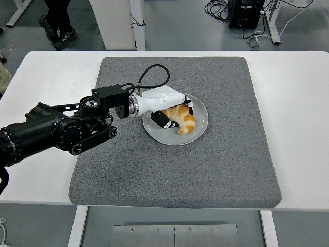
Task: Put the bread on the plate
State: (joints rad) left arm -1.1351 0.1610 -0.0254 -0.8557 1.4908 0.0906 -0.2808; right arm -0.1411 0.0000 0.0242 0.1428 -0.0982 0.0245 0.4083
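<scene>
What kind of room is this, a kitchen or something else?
Probably a robotics lab or workshop, not a kitchen. The croissant and plate sit on a grey mat on a plain white table, with loose cables on the bare floor behind and a person's shoes nearby.

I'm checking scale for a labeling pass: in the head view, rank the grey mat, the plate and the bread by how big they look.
Largest to smallest:
1. grey mat
2. plate
3. bread, partly covered by the left hand
</scene>
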